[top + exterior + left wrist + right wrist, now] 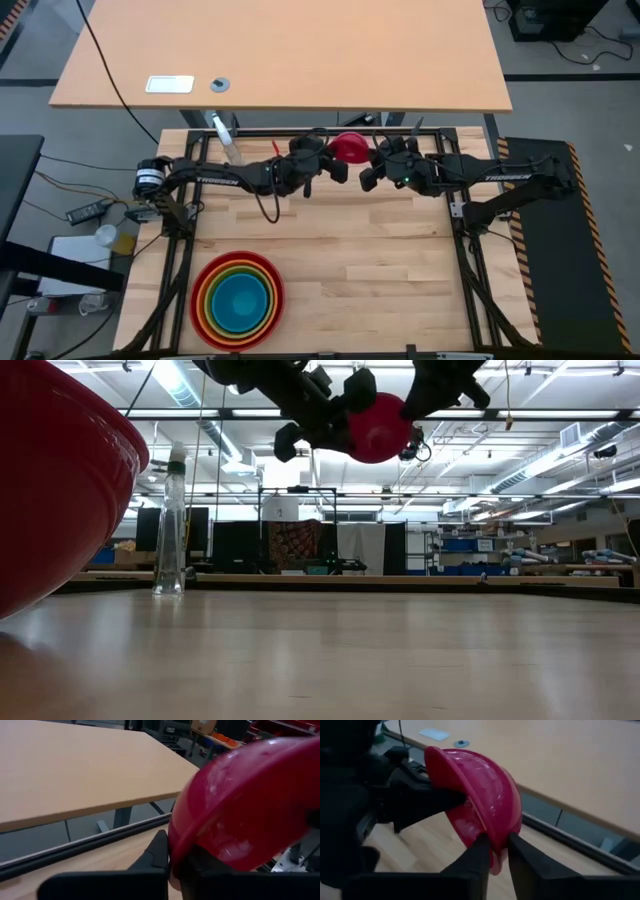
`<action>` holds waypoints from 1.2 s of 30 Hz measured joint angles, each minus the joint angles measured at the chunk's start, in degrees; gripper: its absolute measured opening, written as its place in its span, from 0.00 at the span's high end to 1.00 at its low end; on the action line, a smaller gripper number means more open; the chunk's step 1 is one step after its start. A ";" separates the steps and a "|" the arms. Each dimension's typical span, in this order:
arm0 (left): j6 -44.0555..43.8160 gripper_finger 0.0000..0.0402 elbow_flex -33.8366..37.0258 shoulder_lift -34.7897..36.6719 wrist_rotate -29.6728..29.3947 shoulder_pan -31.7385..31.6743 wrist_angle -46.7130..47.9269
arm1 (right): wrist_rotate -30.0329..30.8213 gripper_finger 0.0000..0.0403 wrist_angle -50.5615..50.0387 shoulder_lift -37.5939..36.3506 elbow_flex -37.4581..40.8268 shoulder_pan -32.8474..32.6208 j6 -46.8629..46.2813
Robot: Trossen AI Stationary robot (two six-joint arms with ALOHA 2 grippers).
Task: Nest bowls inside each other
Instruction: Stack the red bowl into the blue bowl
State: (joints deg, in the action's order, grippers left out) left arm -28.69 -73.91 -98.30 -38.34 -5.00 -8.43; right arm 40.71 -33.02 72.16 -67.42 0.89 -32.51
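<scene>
At the near left of the wooden table [400, 250], seen from above, sits a nested stack of bowls [237, 298]: red outermost, then orange, yellow and green rings, with a teal bowl at the centre. In the low view its red outer wall fills the left edge, and a clear plastic bottle [171, 525] stands upright farther back on the table. Toward the far edge, the left arm reaches in from the left, and the left gripper [335, 160] is clamped on the rim of a small magenta bowl [349, 147], its fingers [159, 852] pressed onto either side of the bowl's wall. The bowl is held up in the air above the table, tilted on its side, between the two arms. From the right, the right gripper [495, 851] meets the same bowl at its opposite rim; its two fingertips straddle the edge closely, but whether they press on it or stand just loose of it cannot be told. Beyond the work table stands a second, tan table [300, 50].
</scene>
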 joint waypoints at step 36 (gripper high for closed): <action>4.56 0.97 -0.02 14.96 9.31 -2.31 38.36 | -30.50 0.46 9.04 -3.28 0.02 8.44 13.71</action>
State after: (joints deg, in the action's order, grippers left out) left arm -24.13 -73.93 -83.35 -29.04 -7.31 29.93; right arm 10.22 -23.98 68.88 -67.40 9.32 -18.80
